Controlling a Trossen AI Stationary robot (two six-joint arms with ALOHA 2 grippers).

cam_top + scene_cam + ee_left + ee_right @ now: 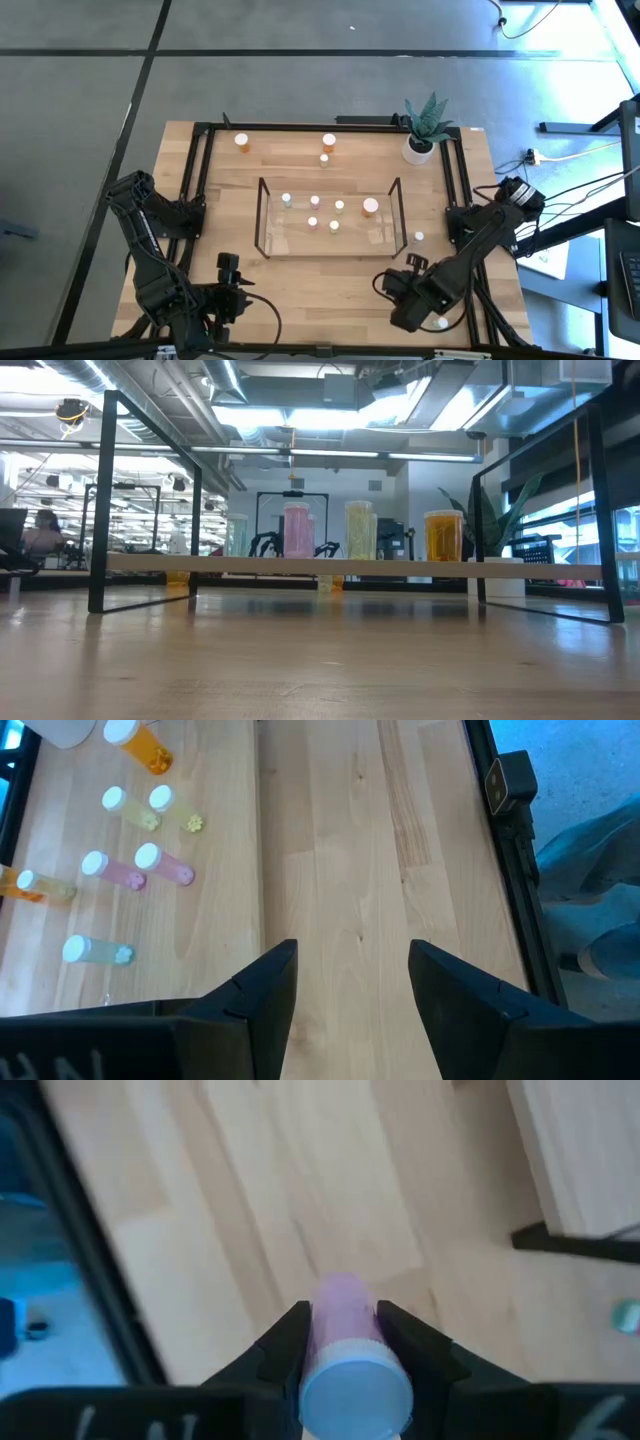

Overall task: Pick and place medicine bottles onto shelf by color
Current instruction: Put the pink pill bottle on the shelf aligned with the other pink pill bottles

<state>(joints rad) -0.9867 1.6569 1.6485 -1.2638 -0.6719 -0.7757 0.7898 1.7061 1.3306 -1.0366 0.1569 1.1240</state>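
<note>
Right gripper (340, 1342) sits clamped on a pink medicine bottle (345, 1330) with a white cap, low over the bench (330, 280) near its front right corner, just in front of the shelf (330, 215). The pick looks done; the carry to the shelf comes next, and it likely calls for a lift over the open front edge toward the other pinkish bottles. Six bottles (339, 206) stand on the shelf, one larger and orange with a white cap (370, 206). Left gripper (350, 985) waits at the front left, fingers apart, holding nothing. Loose bottles dot the far side of the bench.
</note>
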